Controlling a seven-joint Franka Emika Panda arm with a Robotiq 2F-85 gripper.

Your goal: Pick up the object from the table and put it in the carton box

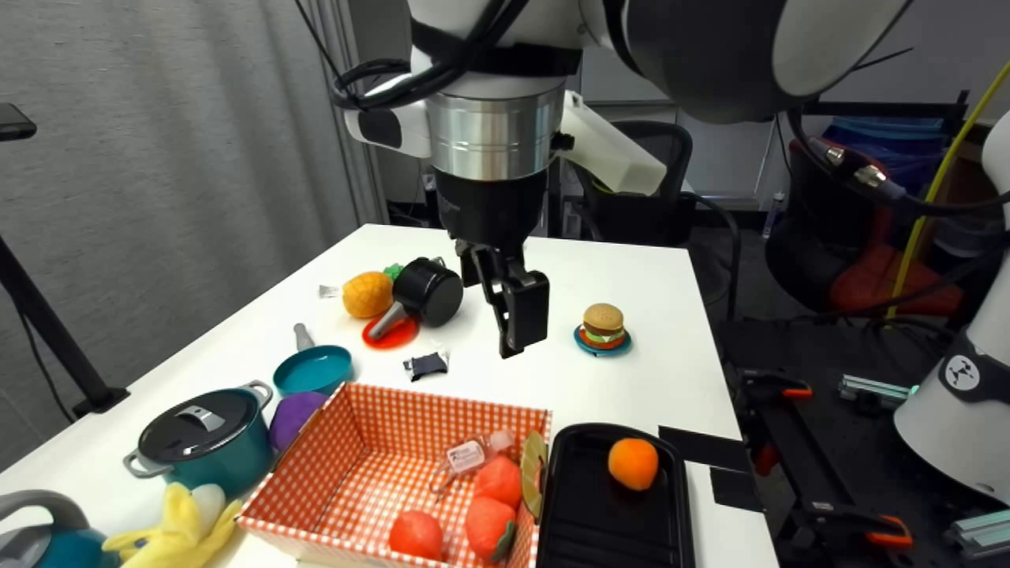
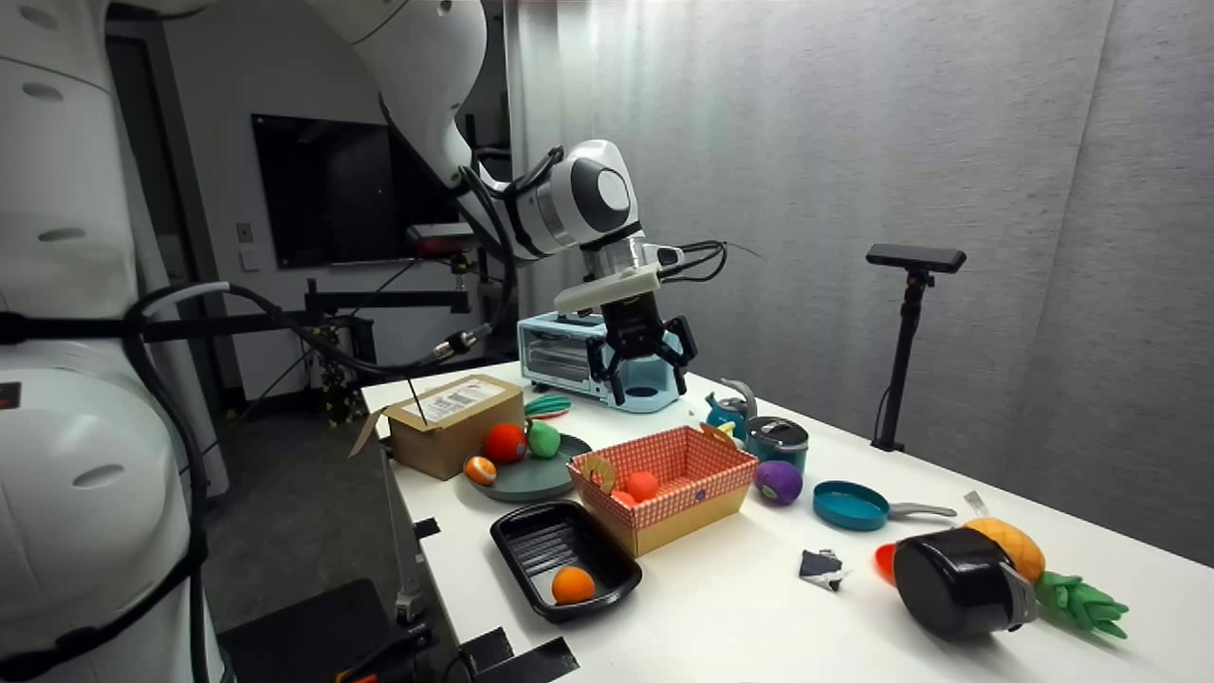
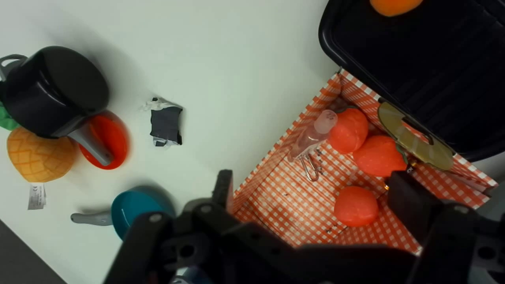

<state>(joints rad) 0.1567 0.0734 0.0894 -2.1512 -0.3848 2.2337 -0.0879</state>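
The red-and-white checkered carton box (image 1: pixel 331 465) stands on the white table. It also shows in an exterior view (image 2: pixel 697 503) and in the wrist view (image 3: pixel 276 165). Inside lie three red fruits (image 3: pixel 356 206) and a small clear bottle with a metal clip (image 3: pixel 311 134). The task does not name its object; a small dark packet (image 1: pixel 427 364) lies loose on the table beside the box, also visible in the wrist view (image 3: pixel 165 124). My gripper (image 3: pixel 317 193) is open and empty, high above the table with its fingers spread over the box; it also shows in an exterior view (image 2: pixel 649 384).
A black tray (image 1: pixel 564 505) with an orange (image 1: pixel 633 464) stands beside the box. A black pan (image 2: pixel 958 583), pineapple (image 1: pixel 368 295), teal pan (image 1: pixel 314 369), lidded pot (image 1: pixel 207 438) and purple vegetable (image 2: pixel 779 482) stand around. A burger (image 1: pixel 604 323) sits on a blue plate.
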